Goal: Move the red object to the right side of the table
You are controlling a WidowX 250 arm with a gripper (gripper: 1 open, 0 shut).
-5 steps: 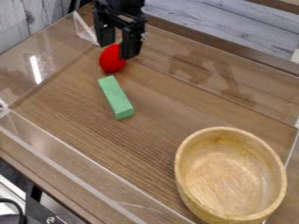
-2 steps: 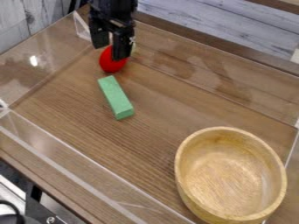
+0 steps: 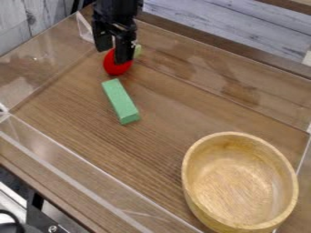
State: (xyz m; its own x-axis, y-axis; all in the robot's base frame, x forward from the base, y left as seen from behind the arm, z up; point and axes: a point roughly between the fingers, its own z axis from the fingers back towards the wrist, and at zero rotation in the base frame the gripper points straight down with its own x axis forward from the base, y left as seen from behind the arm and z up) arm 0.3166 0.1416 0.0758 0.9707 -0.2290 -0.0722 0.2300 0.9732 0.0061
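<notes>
While there is only the one camera view to go by, it shows the change plainly enough: the hand (image 3: 116, 47) has come down and shifted a little to the left since a second ago, so that its black fingers (image 3: 124, 50) now reach down over the red object (image 3: 115, 63) instead of hanging above and to the right of it. The jaws stand wide apart and have hold of nothing yet; one finger covers part of the toy, and whether any pad touches it cannot be told. The red object sits where it did, at the far left of the worktop (image 3: 206, 91), just beyond the far end of the green block (image 3: 119, 100), which has not moved. The wooden bowl (image 3: 239, 182) rests at the near right, well apart from both. To my eye the approach is nearly done and closing on the toy comes next; the whole carry to the right side is still to do
</notes>
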